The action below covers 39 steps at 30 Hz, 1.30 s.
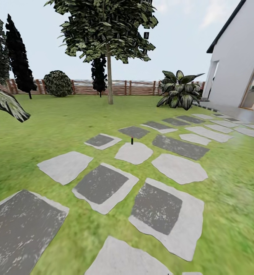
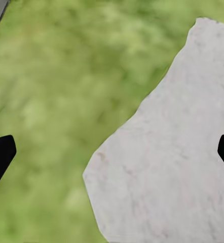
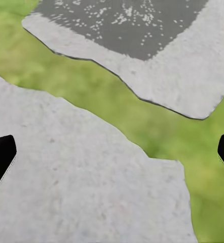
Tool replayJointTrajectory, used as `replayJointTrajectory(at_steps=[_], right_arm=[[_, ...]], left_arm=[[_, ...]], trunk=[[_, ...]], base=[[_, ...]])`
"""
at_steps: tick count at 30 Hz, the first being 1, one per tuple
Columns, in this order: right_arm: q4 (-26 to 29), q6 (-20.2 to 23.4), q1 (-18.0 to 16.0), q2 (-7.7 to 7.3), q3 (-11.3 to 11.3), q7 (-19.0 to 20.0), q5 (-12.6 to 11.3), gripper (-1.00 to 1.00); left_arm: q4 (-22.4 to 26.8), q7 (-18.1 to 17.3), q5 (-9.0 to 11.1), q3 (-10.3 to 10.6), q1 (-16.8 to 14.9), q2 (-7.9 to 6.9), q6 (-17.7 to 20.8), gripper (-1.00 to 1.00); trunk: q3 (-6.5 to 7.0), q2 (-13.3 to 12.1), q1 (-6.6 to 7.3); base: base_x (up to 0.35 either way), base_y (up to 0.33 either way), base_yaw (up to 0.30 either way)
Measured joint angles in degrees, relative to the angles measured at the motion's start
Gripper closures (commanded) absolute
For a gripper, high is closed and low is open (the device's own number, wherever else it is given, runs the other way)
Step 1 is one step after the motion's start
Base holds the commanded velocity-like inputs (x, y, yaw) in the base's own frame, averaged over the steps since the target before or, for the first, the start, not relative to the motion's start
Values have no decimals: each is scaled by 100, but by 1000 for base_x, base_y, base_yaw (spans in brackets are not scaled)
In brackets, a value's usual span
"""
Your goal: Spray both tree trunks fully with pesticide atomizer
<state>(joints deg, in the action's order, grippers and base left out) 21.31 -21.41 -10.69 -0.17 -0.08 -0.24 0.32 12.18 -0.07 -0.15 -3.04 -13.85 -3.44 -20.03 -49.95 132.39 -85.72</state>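
Far across the lawn (image 1: 46, 130), a tall tree (image 1: 108, 26) with a dark green leafy crown rises on a bare grey-brown trunk (image 1: 109, 82) in front of the fence. The pesticide atomizer (image 1: 132, 140) is a tiny dark upright shape with a reddish top, standing at the far edge of a pale stepping stone (image 1: 134, 153). My left gripper (image 2: 112, 157) hangs open over grass and a pale stone (image 2: 168, 167), holding nothing. My right gripper (image 3: 112, 157) is open too, above a pale stone (image 3: 81, 187), with only its black fingertips (image 3: 0, 154) showing.
Grey and pale stepping stones (image 1: 100, 183) run across the grass toward a white house (image 1: 238, 68) at the right. A brown slat fence (image 1: 123, 88) closes the back. Black-green conifers (image 1: 18, 57), a round shrub (image 1: 58, 83) and a broad-leaved plant (image 1: 178, 91) stand along it. A striped leaf (image 1: 6, 103) pokes in from the left.
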Motion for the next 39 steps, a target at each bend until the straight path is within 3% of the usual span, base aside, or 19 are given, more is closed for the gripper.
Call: replayJointTrajectory(at_steps=[39], right_arm=[[0,4,0,0,0,0,0,-100]], left_arm=[[-3,0,0,0,0,0,0,-100]], trunk=[[0,0,0]], base=[[326,0,0]])
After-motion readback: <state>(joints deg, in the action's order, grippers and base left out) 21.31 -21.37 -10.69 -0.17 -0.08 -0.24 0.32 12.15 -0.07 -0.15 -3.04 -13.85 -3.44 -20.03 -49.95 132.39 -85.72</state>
